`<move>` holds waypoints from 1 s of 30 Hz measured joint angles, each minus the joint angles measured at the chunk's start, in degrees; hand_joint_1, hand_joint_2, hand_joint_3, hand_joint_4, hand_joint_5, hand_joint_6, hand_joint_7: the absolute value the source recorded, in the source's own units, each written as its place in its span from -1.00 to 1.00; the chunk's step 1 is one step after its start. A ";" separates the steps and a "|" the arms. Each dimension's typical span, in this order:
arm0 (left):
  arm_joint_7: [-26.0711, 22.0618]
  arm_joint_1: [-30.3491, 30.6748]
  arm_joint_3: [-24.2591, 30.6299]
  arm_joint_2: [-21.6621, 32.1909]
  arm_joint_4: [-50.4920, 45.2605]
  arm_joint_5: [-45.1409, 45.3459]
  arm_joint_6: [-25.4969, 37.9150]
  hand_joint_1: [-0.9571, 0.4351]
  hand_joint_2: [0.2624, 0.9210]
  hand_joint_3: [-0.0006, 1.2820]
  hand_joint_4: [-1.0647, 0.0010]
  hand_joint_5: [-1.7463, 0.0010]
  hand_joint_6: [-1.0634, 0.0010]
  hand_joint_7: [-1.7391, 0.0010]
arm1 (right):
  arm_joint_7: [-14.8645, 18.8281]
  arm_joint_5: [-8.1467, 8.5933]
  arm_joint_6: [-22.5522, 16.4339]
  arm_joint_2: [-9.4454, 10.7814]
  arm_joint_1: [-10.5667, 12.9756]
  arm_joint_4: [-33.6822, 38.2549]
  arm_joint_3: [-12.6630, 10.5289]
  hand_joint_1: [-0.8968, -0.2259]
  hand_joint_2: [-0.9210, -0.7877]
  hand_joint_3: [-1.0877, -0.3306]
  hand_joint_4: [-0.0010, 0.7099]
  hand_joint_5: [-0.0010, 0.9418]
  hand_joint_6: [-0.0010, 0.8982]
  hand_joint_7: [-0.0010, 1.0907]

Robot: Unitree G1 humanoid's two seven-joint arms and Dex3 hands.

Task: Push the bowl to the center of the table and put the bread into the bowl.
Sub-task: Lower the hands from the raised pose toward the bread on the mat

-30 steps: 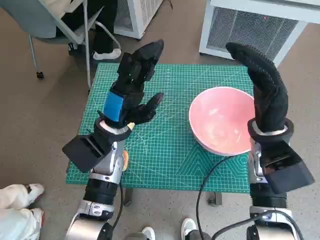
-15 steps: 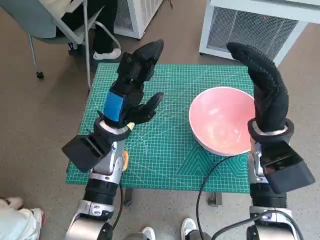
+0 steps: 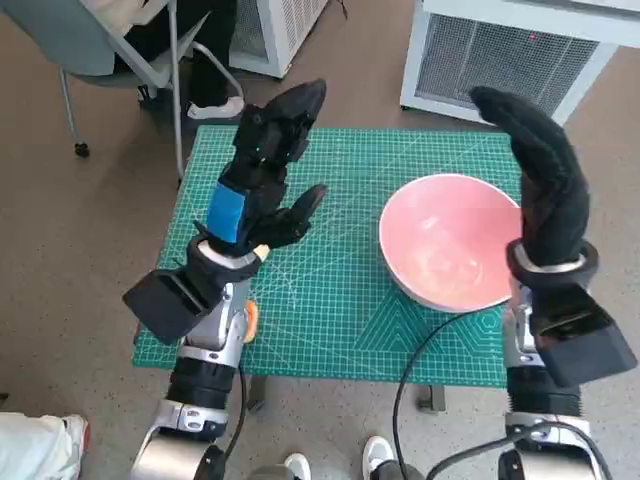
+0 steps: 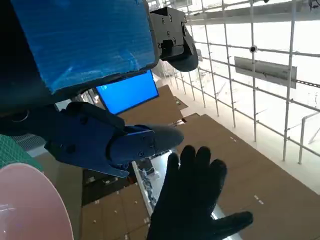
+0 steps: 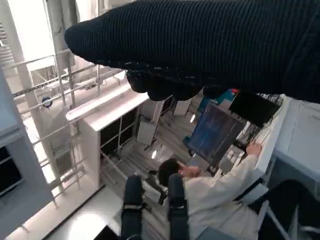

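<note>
The pink bowl stands empty on the right half of the green mat; its rim also shows in the left wrist view. My right hand is raised flat beside the bowl's right rim and holds nothing; the same glove appears in the left wrist view. Over the mat's left half my left hand is lifted, fingers up and thumb apart, empty. A small orange-tan sliver, perhaps the bread, peeks out beside my left forearm; the rest of it is hidden.
A grey chair and a person's legs are beyond the far left corner. White units stand behind the table. A white shoe is on the floor at lower left. A person in white shows in the right wrist view.
My right hand has shifted a little to the right, off the bowl's right rim. The white shoes at lower left have pulled back. The left hand and the bowl have stayed put.
</note>
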 measured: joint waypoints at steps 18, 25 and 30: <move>-1.20 0.27 0.69 0.26 -0.25 -2.30 3.14 -0.26 1.00 -0.34 0.63 0.98 1.00 0.12 | -13.27 -2.71 0.47 -5.41 -0.46 23.54 -8.35 -0.03 -1.00 -0.19 -0.40 -0.99 -0.88 -0.13; -1.03 0.93 0.80 0.29 -1.62 -2.21 3.50 -0.23 1.00 -0.34 0.63 0.98 1.00 0.12 | -14.59 -2.11 4.22 -6.60 -1.96 32.08 -9.76 -0.02 -1.00 -0.20 -0.41 -1.00 -0.77 -0.37; -1.00 1.24 0.94 0.49 -2.29 -2.21 3.68 -0.20 1.00 -0.34 0.63 0.98 1.00 0.12 | -14.44 -0.70 8.13 -6.49 -2.57 35.47 -10.38 0.03 -1.00 -0.25 -0.47 -1.00 -0.76 -0.43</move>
